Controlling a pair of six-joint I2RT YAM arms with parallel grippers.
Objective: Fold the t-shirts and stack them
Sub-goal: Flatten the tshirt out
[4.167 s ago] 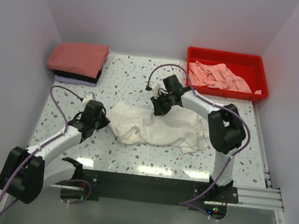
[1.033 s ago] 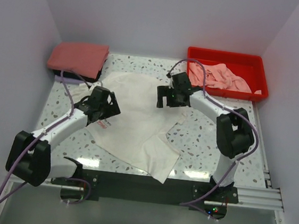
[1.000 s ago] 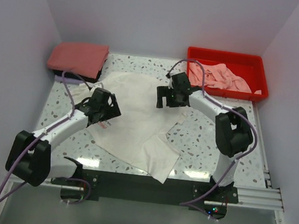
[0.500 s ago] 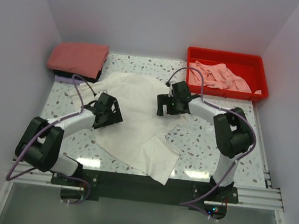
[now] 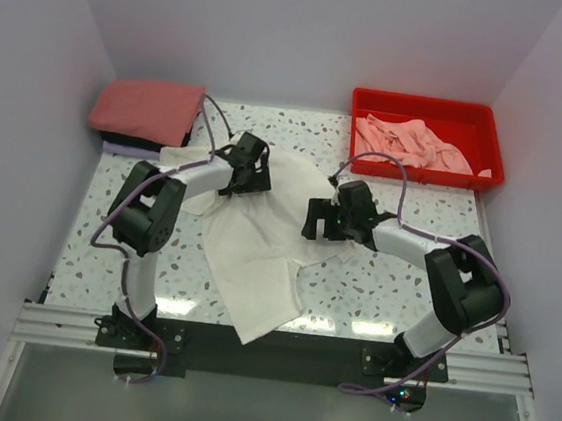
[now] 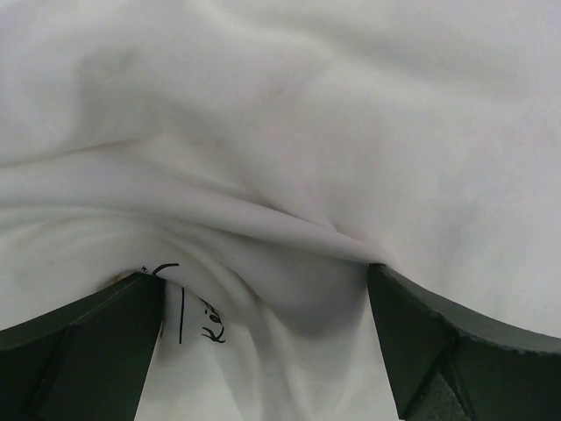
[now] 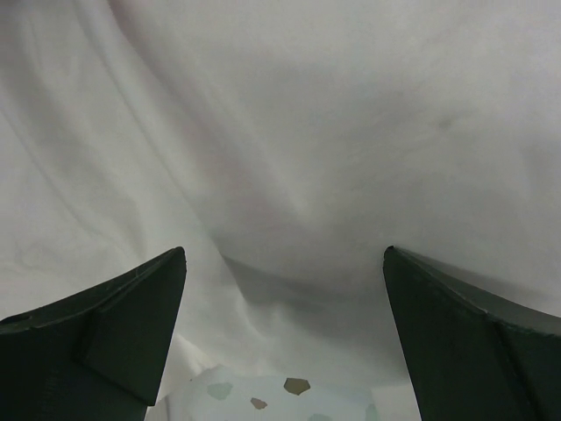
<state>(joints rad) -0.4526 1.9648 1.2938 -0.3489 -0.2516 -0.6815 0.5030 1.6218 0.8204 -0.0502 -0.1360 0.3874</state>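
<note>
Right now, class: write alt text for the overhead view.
A white tee lies spread on a speckled table, the open left hand at its far edge, the open right hand at its right side. Folded tees sit far left; pink tees in a red tray far right.

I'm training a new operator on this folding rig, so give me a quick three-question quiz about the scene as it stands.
1. True or false: the left gripper and right gripper both stand open over the white t-shirt.
2. What lies in the red tray? A pink shirts; B black shirts; C nothing.
3. Fill in: the folded stack sits at the far-___ corner of the table.
Key: 1 true; 2 A; 3 left.
</note>
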